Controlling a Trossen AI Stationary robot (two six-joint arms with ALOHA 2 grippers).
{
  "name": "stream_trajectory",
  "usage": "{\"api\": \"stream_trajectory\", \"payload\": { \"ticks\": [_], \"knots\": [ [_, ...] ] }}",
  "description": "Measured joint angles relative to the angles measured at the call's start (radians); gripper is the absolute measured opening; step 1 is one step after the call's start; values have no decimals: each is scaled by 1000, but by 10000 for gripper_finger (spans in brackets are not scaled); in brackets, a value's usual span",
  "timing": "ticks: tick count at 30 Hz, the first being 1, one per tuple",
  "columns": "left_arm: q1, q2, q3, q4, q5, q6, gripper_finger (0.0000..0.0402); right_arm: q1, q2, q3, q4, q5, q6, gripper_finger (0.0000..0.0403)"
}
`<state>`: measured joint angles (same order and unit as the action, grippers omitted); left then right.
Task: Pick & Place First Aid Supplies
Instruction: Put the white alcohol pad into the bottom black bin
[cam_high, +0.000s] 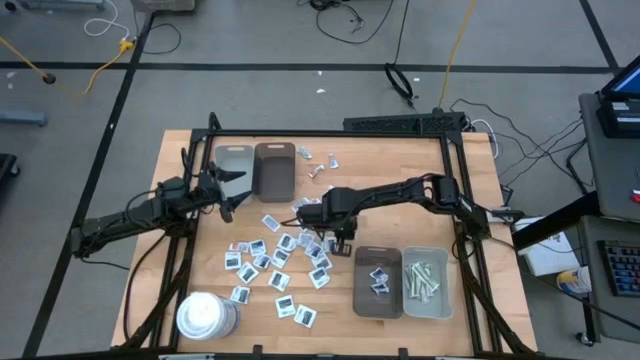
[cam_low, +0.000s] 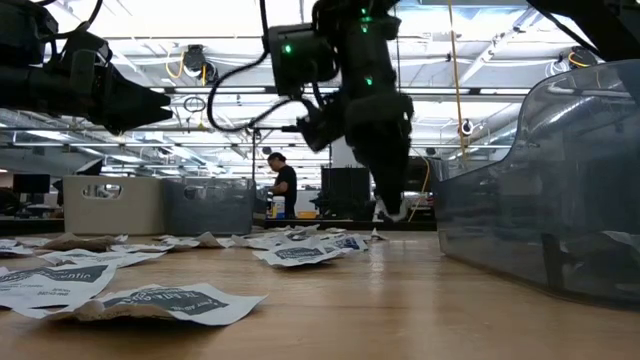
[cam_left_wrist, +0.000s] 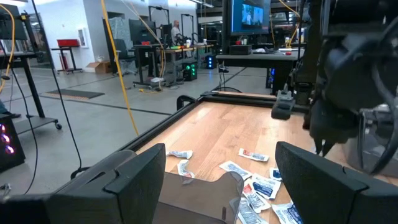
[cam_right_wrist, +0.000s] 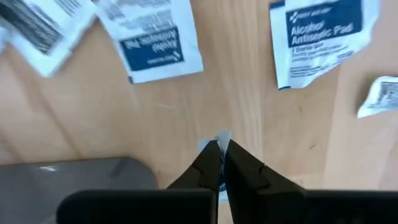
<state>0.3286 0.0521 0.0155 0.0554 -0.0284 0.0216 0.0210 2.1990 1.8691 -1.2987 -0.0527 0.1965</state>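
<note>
Many small white packets with dark-blue print (cam_high: 272, 255) lie flat on the wooden table between the arms; they also show in the low view (cam_low: 300, 250) and the right wrist view (cam_right_wrist: 158, 43). My right gripper (cam_high: 342, 238) (cam_right_wrist: 222, 149) hangs over the pile's right side, shut on one packet. A brown tray (cam_high: 378, 282) near it holds a few packets, and the grey tray (cam_high: 428, 282) beside it holds pale strips. My left gripper (cam_high: 230, 195) (cam_left_wrist: 221, 186) is open and empty, hovering by the far-left trays. My right gripper pinches one small white packet between its two fingertips, coming from above and pointing down. Only a thin white edge (cam_right_wrist: 222, 138) sticks out past the tips. In the low view the packet (cam_low: 392, 212) hangs just below the fingers, clear of the table.
A grey tray (cam_high: 233, 162) and a brown tray (cam_high: 274, 170) sit at the far left, with a few packets (cam_high: 318, 160) beside them. A large white cylinder (cam_high: 205, 315) stands at the near left. A dark frame (cam_high: 330, 133) edges the table. A person (cam_low: 284, 185) stands far behind.
</note>
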Motion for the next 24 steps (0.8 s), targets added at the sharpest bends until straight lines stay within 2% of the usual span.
{"api": "stream_trajectory", "payload": {
  "ticks": [4,9,14,19,24],
  "knots": [
    [0,0,0,0,0,0,306,-7,-1,77,-83,-3,18,3],
    [0,0,0,0,0,0,306,-9,-65,117,-125,-30,53,3],
    [0,0,0,0,0,0,306,-8,-125,117,-127,-31,100,4],
    [0,0,0,0,0,0,306,8,-132,112,-131,-28,126,4],
    [0,0,0,0,0,0,306,62,-177,25,-103,-32,187,4]
  ]
}}
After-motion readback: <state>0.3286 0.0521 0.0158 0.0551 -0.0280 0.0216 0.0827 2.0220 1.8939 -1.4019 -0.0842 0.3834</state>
